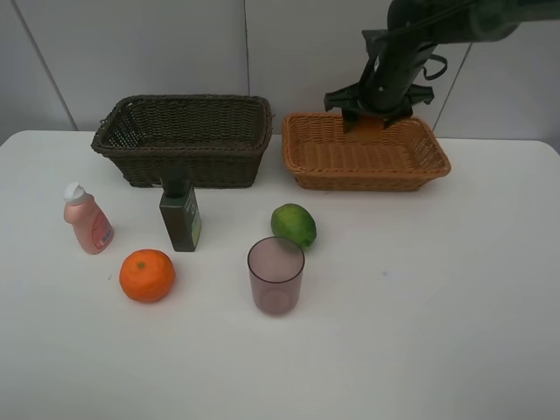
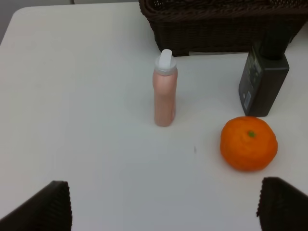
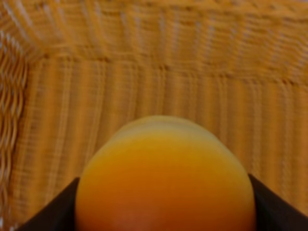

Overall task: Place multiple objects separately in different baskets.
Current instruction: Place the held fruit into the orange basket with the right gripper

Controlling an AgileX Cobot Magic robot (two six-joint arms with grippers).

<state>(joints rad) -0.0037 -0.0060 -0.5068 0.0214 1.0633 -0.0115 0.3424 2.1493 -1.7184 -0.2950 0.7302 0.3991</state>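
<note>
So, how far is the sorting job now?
Done: nothing lies in the dark basket or the light basket yet. In hand: the right tool holds the peach-like fruit over the light basket. Remaining: the pink bottle, dark green bottle, orange, lime and cup wait on the table.

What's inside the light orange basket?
The right tool holds a peach-like fruit over the bare woven floor of the light orange basket. The spot right under the fruit is hidden.

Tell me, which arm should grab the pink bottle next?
Left. The left gripper is open and empty, with the bottle standing ahead of it. The right gripper is shut on the peach, over the tan basket.
</note>
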